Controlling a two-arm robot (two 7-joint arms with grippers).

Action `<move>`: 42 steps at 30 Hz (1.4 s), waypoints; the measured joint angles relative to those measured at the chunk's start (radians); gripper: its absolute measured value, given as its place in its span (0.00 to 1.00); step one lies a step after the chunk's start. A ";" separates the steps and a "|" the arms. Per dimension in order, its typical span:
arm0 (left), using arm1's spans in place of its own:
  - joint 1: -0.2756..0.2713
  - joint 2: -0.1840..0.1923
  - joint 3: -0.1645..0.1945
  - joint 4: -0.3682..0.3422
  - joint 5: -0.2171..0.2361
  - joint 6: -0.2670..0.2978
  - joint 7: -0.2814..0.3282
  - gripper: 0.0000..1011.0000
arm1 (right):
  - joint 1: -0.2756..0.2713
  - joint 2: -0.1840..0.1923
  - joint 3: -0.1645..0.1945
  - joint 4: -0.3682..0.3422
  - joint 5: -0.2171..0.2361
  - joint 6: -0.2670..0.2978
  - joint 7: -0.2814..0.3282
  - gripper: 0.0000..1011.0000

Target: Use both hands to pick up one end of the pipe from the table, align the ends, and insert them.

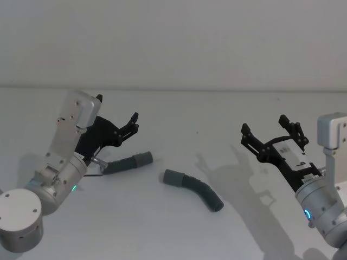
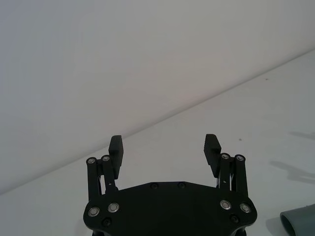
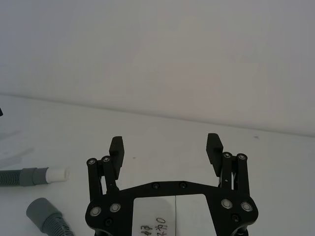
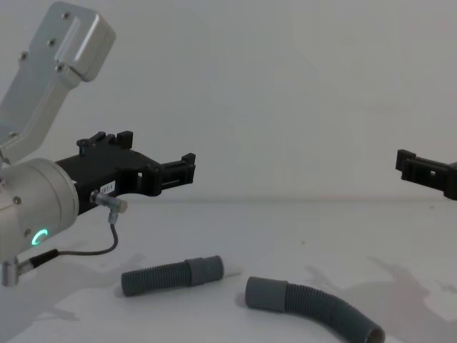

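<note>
Short dark grey ribbed hose beneath left gripper; longer curved grey hose nearer right gripper; both spread wide, empty.

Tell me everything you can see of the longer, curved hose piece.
The curved hose piece is dark grey, ribbed, seemingly flexible plastic, with a smooth grey cuff at the end facing the shorter piece. It lies bent on the white table, apart from the shorter piece, touching nothing else. The left pincer and right pincer hang open above, clear of it.
</note>
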 joint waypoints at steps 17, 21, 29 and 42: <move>0.000 0.000 0.000 0.000 0.000 0.000 0.000 0.99 | 0.000 0.000 0.000 0.000 0.000 0.000 0.000 0.99; 0.000 0.000 0.000 0.000 0.000 0.000 0.000 0.99 | 0.000 0.000 0.000 0.000 0.000 0.000 0.000 0.99; 0.000 0.000 0.000 0.000 0.000 0.000 0.000 0.99 | 0.000 0.000 0.000 0.000 0.000 0.000 0.000 0.99; -0.013 -0.003 0.003 0.012 -0.003 -0.005 -0.025 0.99 | 0.020 0.003 0.002 0.020 0.005 -0.005 0.027 0.99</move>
